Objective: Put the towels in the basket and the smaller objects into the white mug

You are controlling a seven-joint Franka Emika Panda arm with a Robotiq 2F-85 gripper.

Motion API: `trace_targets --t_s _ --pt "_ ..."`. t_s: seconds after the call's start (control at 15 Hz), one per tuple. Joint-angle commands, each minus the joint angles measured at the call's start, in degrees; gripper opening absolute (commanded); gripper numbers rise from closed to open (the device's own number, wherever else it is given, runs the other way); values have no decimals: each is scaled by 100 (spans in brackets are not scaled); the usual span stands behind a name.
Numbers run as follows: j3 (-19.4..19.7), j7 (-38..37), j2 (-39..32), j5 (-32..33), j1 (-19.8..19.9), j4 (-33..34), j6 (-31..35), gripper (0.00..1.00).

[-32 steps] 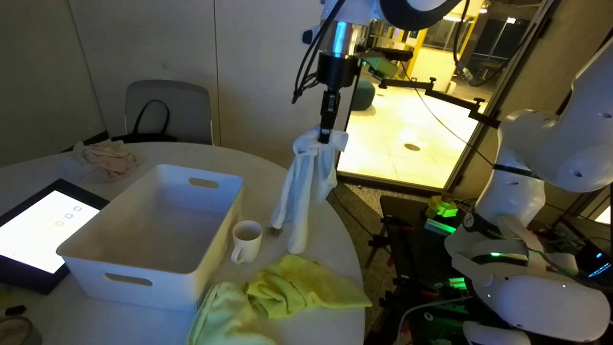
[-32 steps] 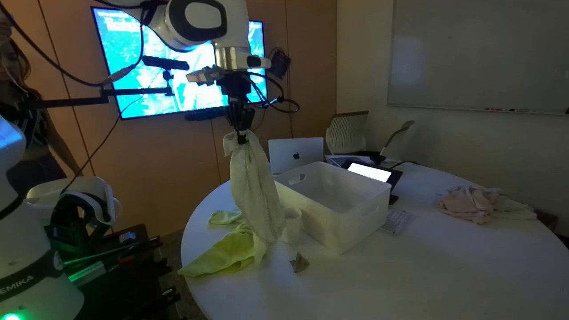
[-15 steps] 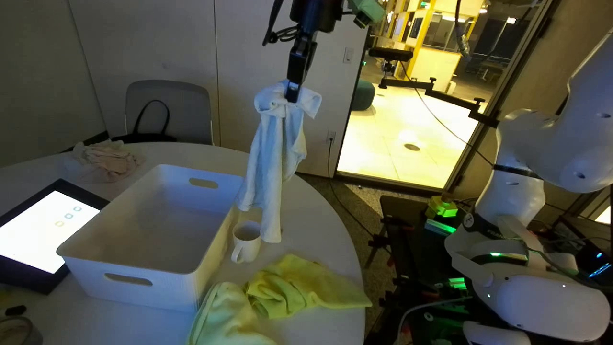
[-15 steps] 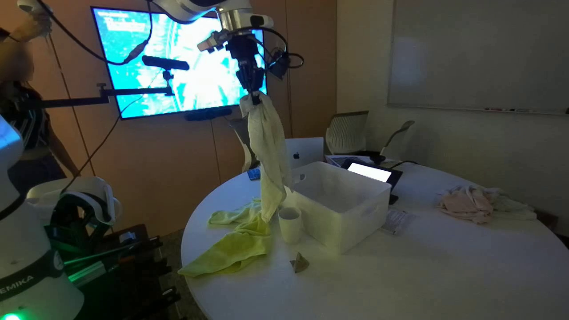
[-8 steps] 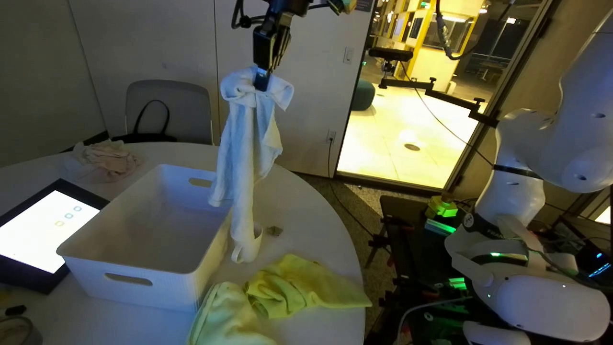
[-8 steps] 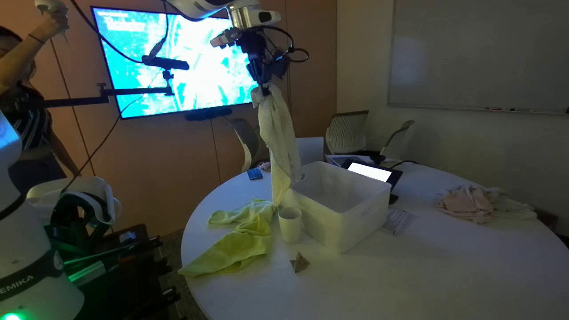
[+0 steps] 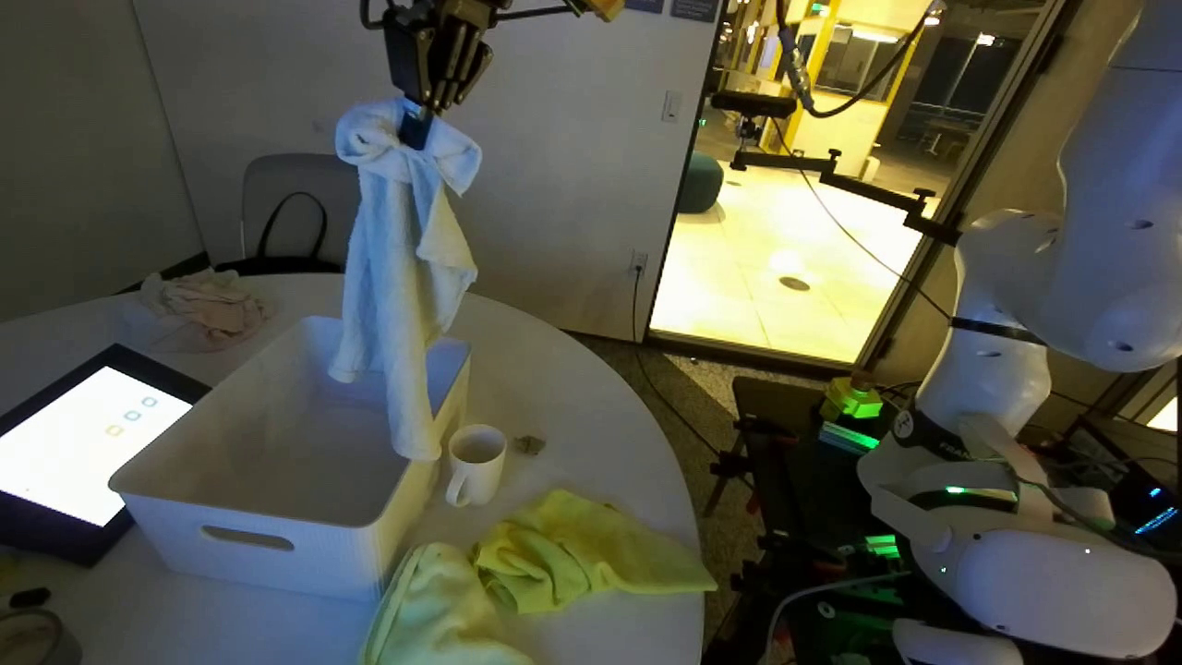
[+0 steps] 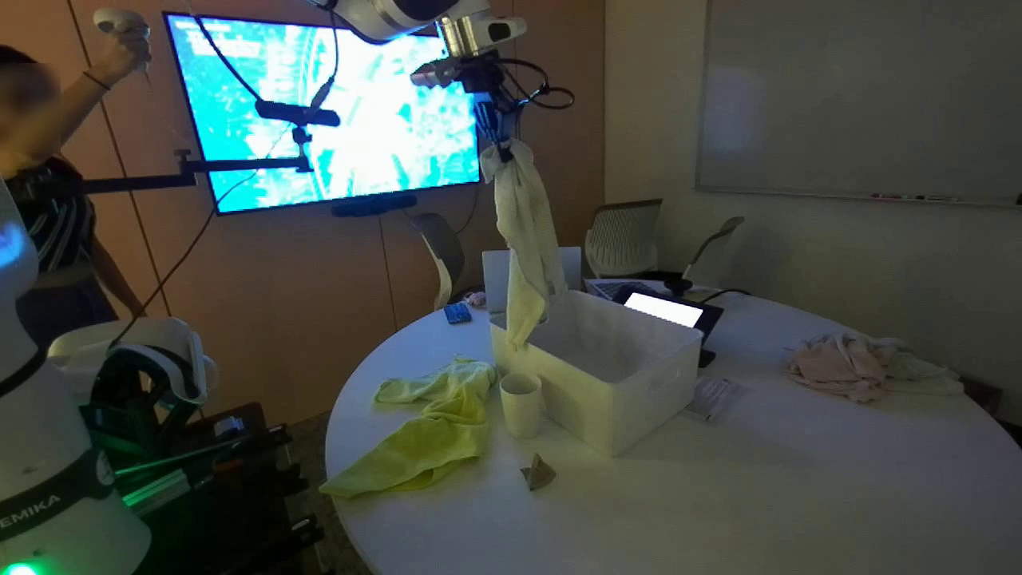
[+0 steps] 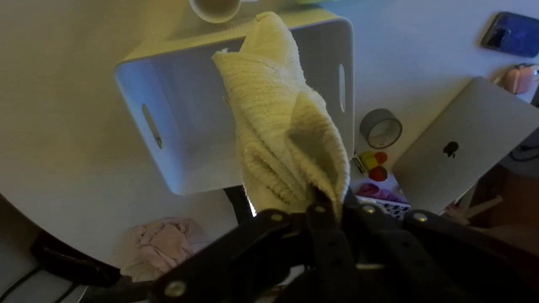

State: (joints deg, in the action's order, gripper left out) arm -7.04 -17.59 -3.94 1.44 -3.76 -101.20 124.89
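Wrist view: Apple-logo laptop (image 9: 469,141)

Wrist view's top edge cuts white mug (image 9: 215,18).

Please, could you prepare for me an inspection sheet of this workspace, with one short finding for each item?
Surface: white table with curved edge.
Job's things: basket and white mug upright, side by side; yellow-green cloth near them; white towel hanging at the basket's mug-side rim, contact unclear.
Clutter: tablet, laptop, phone, tape roll, pink cloth; small brown object, purpose unclear.
Tool: shut on the white towel.
Cables: dark cable hanging in a loop.
Surroundings: person with raised arm, lit wall screen, whiteboard, chairs.
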Motion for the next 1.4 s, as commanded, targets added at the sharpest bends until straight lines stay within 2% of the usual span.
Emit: trace_targets --t_s 0.0,0.27,0.53,0.8,0.93,1.0,1.33 --pt "114 -428 -575 230 -142 696 185 2" --pt "270 -771 -1122 352 -210 1184 332 2" --pt "465 -1129 -1565 92 -215 1627 658 2" --pt "703 -1583 -1935 149 -282 2015 827 2" --pt "739 -1467 -2106 140 -278 2236 535 2" --pt "807 -1491 -2196 273 -322 2323 369 28" --pt "911 -1214 -2279 335 -309 2329 -241 63"
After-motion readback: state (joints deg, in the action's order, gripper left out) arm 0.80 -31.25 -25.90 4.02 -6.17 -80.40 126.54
